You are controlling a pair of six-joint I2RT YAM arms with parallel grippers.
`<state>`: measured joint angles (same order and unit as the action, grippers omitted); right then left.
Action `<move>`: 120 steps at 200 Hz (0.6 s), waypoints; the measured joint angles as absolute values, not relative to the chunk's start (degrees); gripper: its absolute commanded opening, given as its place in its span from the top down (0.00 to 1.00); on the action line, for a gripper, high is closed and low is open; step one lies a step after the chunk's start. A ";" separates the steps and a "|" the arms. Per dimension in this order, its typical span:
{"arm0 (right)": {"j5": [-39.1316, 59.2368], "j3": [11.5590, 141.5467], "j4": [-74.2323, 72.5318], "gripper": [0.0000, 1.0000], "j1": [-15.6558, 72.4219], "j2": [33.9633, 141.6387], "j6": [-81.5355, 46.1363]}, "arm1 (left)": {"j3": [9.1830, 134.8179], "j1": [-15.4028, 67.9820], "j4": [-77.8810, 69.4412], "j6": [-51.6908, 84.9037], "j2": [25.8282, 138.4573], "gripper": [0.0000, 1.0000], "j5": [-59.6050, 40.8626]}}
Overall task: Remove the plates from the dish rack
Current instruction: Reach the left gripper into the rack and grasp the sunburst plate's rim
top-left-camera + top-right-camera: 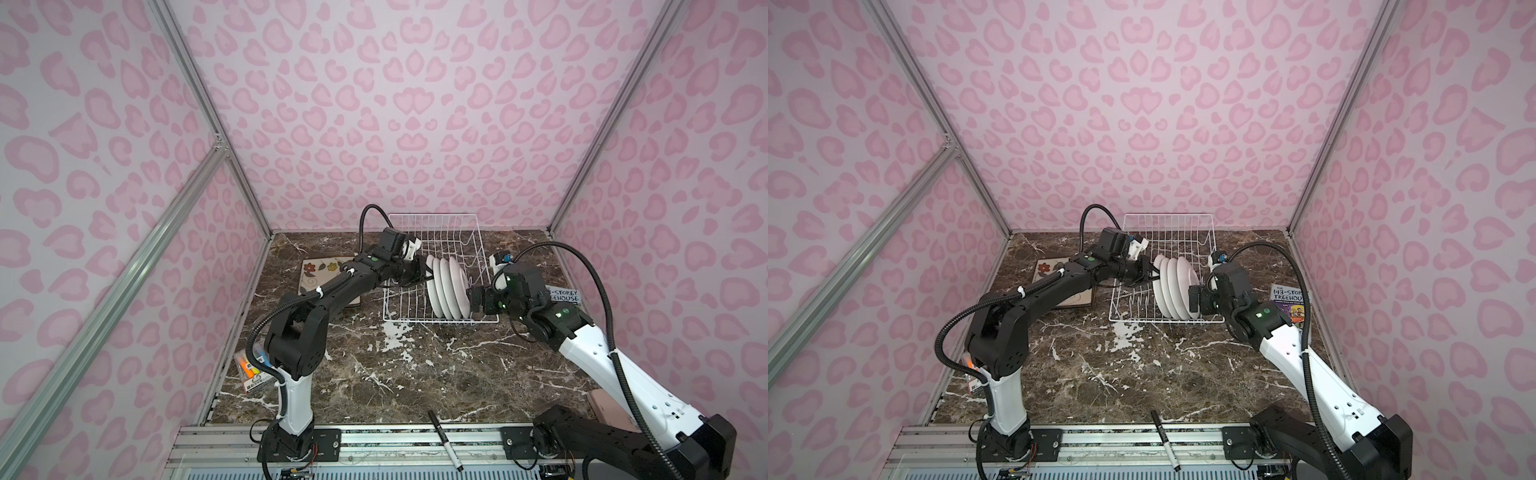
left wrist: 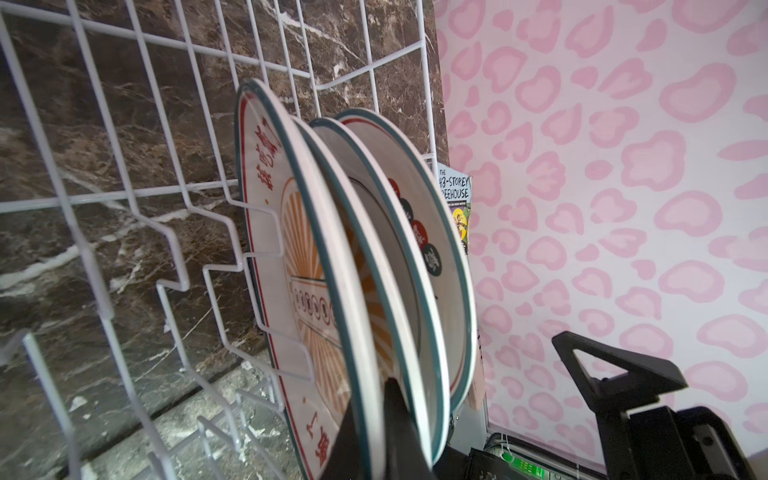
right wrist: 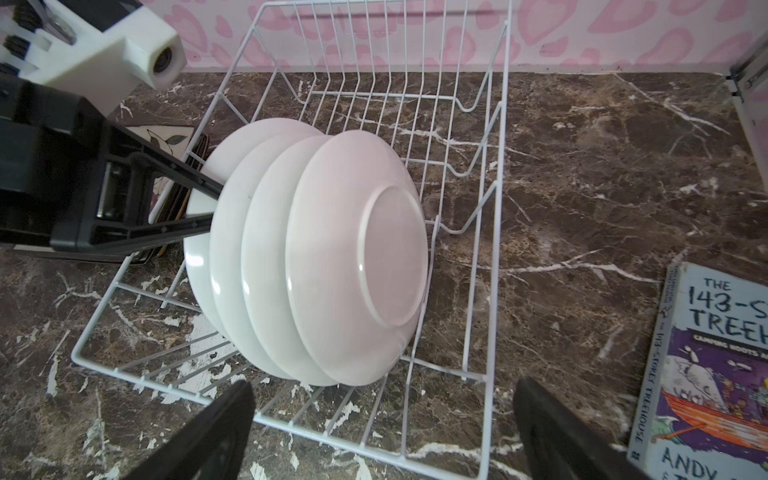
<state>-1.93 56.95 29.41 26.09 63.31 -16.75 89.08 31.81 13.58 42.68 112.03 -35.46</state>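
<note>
Dish rack [image 1: 409, 309] sits toward 12 o'clock on the marble table [image 1: 415, 374]. Four round white plates [image 1: 446, 286] stand on edge in its 6 o'clock half, backs facing 3 o'clock. Tines [image 2: 35, 365] keep them upright, so we judge each must be lifted up and out, not slid sideways. Left gripper [image 1: 429, 274] comes in from 9 o'clock and is clamped on the rim of the sunburst plate [image 2: 299, 266], the one at the 9 o'clock end of the row. In the left wrist view one finger sits on its printed face and the other is wedged in the gap behind it. A rim pinch makes sense: with plates packed this tight, the rim is the only reachable part. Right gripper [image 1: 473, 300] is spread wide and holds nothing. It sits just at 3 o'clock of the row, facing the last plate's back; we can't tell if it touches. We read it as bracing against tipping, or queued for its own pick. Square floral plates [image 1: 322, 268] lie stacked on the table at 9 o'clock of the rack, partly under the left arm, probably the drop spot. Book [image 1: 1289, 301] at 3 o'clock is not ours.
</note>
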 measured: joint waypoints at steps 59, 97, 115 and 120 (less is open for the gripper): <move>-1.10 56.93 28.58 0.01 25.08 63.20 -16.91 | 90.91 31.83 11.49 44.40 114.10 0.96 -35.05; -1.06 56.73 28.56 0.01 24.38 62.98 -16.91 | 91.07 31.83 9.65 45.76 114.87 0.96 -34.89; -0.95 56.73 28.56 0.01 24.25 62.98 -16.91 | 91.44 31.81 8.93 46.44 115.39 0.96 -34.87; -0.80 56.73 28.56 0.01 24.23 62.98 -16.91 | 91.68 31.81 8.93 46.52 115.57 0.96 -34.89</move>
<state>-0.80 56.73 28.56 24.23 62.98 -16.91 91.68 31.81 8.93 46.52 115.57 -34.89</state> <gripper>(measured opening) 0.987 0.091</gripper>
